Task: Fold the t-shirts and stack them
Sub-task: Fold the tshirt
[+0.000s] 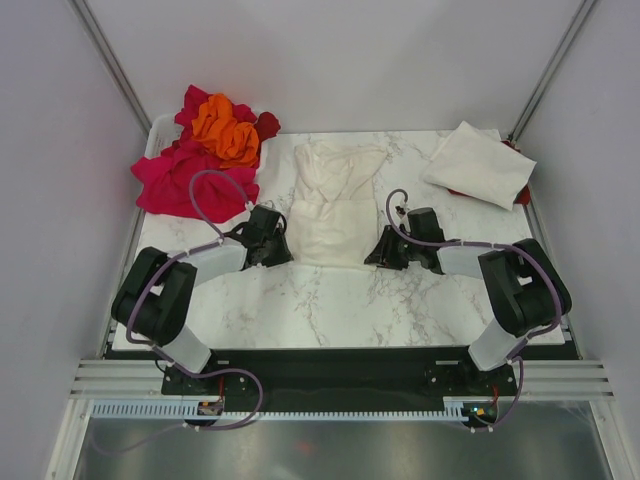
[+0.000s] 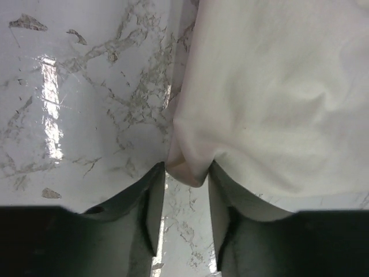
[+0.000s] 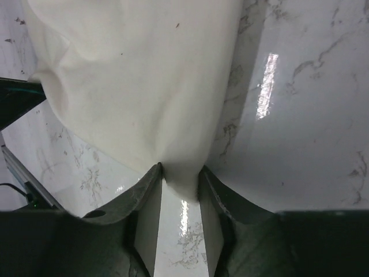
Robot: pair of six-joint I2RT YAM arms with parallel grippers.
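Overhead view: the cream t-shirt (image 1: 330,205) lies lengthwise in the middle of the marble table (image 1: 330,305), rumpled, its near hem towards the bottom of the frame. The left claw (image 1: 284,248) is at the hem's lower-left corner and the right claw (image 1: 373,258) at its lower-right corner.

Left wrist view: the fingers (image 2: 147,208) stand a narrow gap apart, and a bunched corner of cream cloth fills that gap at the tips; the claw has hold of the shirt. Bare marble fills the left half of the frame.

Right wrist view: the fingers (image 3: 149,202) are likewise close together, with a fold of the hem pinched between the tips and cloth spreading towards the upper left of the frame.

Upper left of the overhead view: a loose heap holds a pink t-shirt (image 1: 185,182), an orange t-shirt (image 1: 228,132) on top and a dark red t-shirt (image 1: 268,124) at its right edge.

Upper right: a folded cream t-shirt (image 1: 480,163) rests on something red, only slivers of which show.
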